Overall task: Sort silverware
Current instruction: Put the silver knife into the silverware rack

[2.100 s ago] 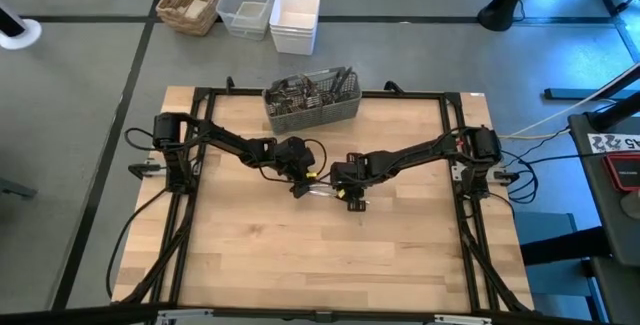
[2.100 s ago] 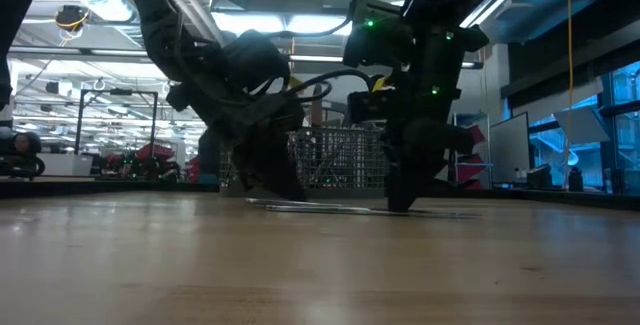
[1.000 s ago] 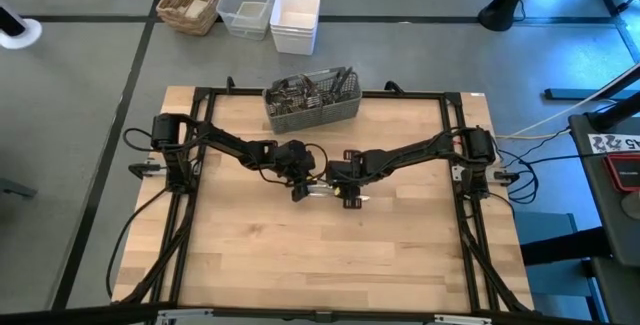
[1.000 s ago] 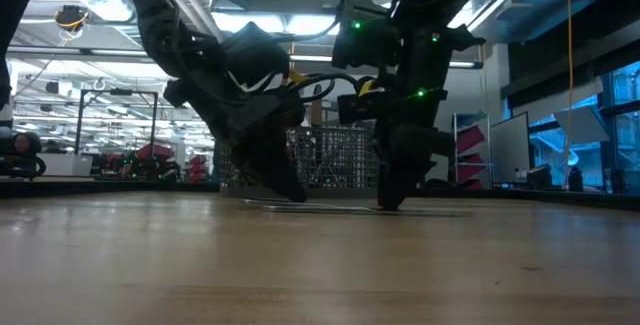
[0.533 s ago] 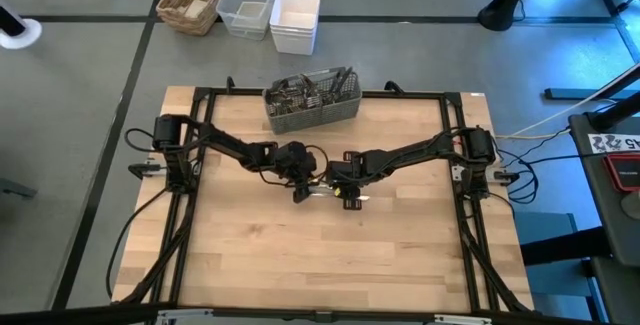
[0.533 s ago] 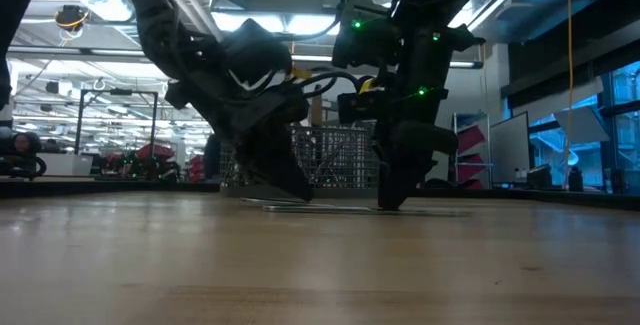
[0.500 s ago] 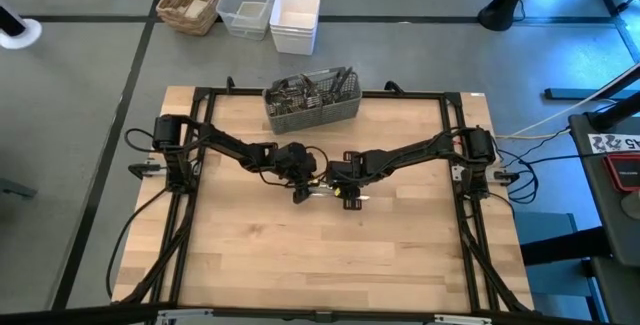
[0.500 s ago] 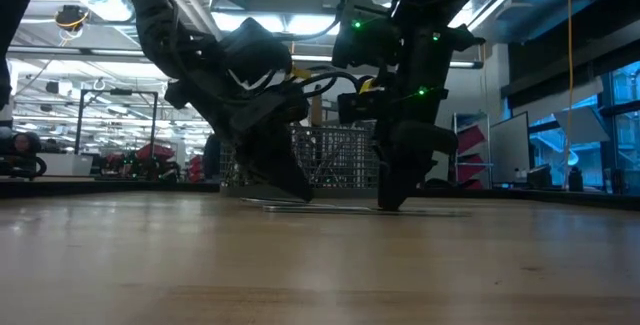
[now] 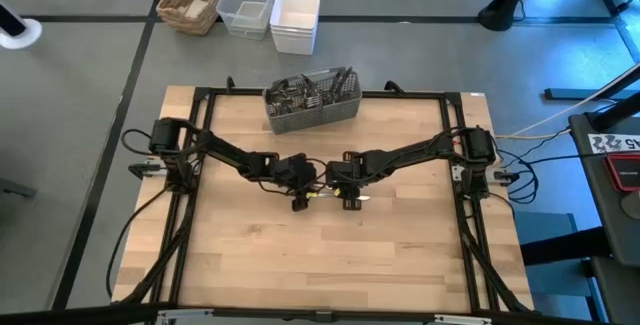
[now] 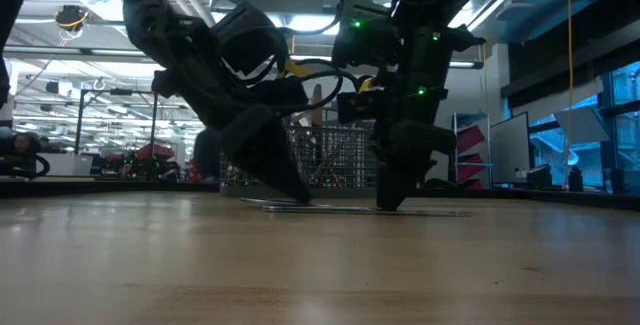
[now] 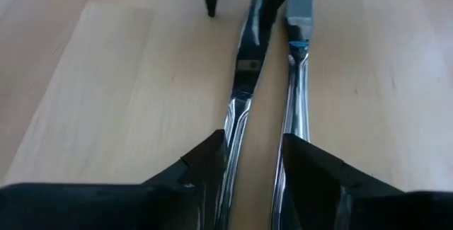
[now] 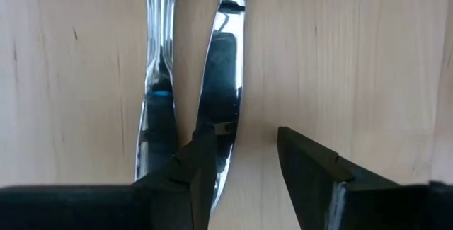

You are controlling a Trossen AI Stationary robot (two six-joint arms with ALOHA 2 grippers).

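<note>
Bright ceiling lights (image 10: 270,17) backlight the low view, leaving both arms as dark silhouettes. Glare streaks the knives (image 11: 244,81). The overhead light falls evenly on the counter (image 9: 400,255).

Grey floor (image 9: 80,115), wicker basket (image 9: 191,0), plastic bins (image 9: 270,10), ceiling lights.

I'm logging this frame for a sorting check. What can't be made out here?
- High view: the knives are mostly covered by the two tools, left and right.
- Left wrist view: knife handle ends are hidden behind that tool's fingers.
- High view: the caddy's contents are too small to tell by type.
</note>
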